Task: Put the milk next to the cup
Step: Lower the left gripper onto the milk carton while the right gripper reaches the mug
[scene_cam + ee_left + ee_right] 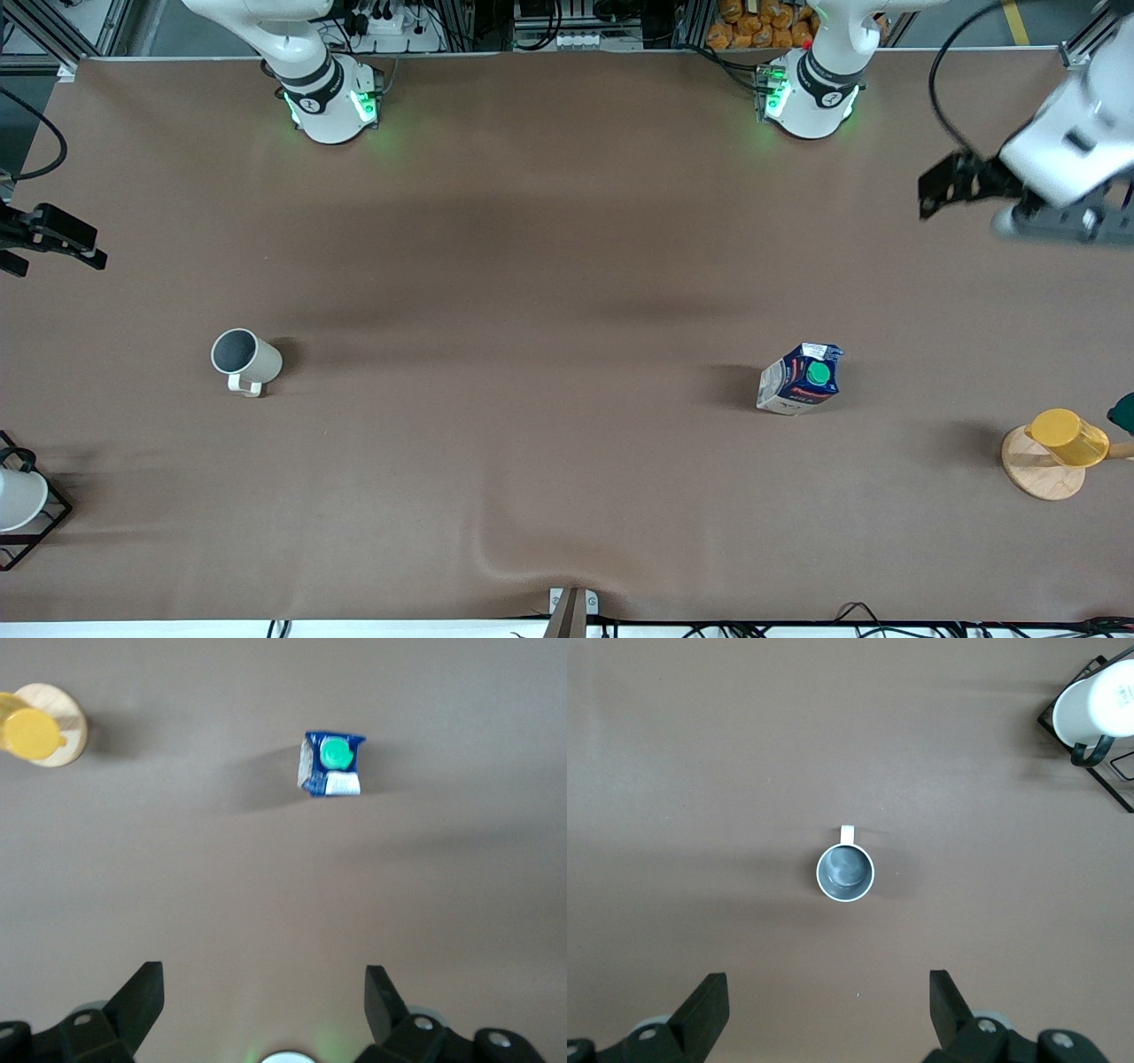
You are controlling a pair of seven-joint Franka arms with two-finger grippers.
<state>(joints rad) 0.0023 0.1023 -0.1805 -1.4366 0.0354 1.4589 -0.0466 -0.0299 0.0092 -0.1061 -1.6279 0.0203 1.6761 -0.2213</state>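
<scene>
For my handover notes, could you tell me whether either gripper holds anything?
Nothing is held: the left gripper and right gripper are open; milk and cup stand untouched.

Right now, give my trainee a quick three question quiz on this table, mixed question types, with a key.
1. True or false: the milk stands upright, held by neither gripper.
2. Which is closer to the milk?
A. the beige cup
B. the yellow cup on its wooden disc
3. Fill in: the left gripper hovers above the table with jaws ____, as does the right gripper above the beige cup.

Key:
1. True
2. B
3. open
</scene>
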